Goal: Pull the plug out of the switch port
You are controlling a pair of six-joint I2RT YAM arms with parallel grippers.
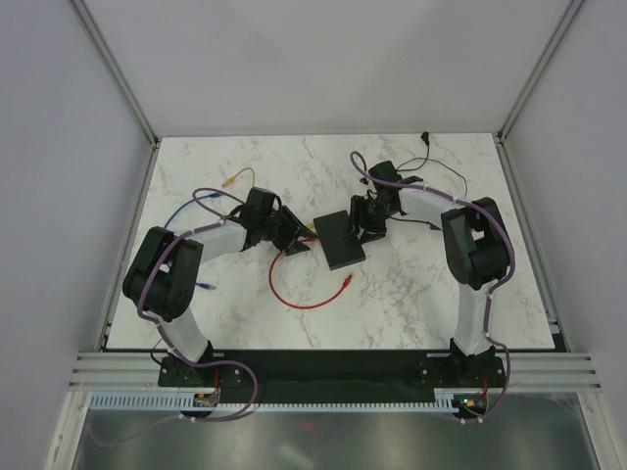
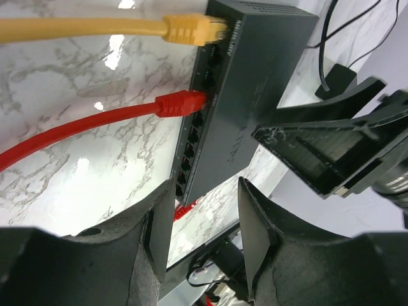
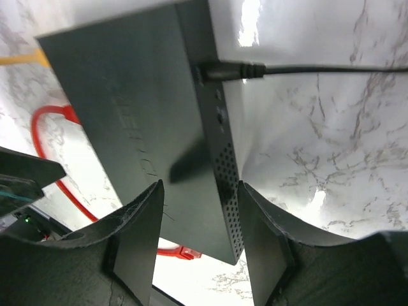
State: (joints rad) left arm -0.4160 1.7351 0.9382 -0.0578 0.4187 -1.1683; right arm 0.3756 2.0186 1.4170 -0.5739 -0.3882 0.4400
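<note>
1. Red plug (image 2: 182,103) sits in a port of the dark switch (image 2: 255,95) on the counter (image 2: 76,172), near a yellow plug (image 2: 188,29).
2. Left tool (image 2: 205,188) is released, facing the ports.
3. Right tool (image 3: 199,188) is released, straddling the switch's back edge.

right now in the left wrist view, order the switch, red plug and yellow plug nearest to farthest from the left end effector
1. switch, just ahead of the left end effector
2. red plug, mid port row
3. yellow plug, far end

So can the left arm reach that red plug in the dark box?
Probably yes: the left pincer is open, and the red cable plug sits just ahead in the dark grey rectangular switch box, nothing blocking it.
</note>
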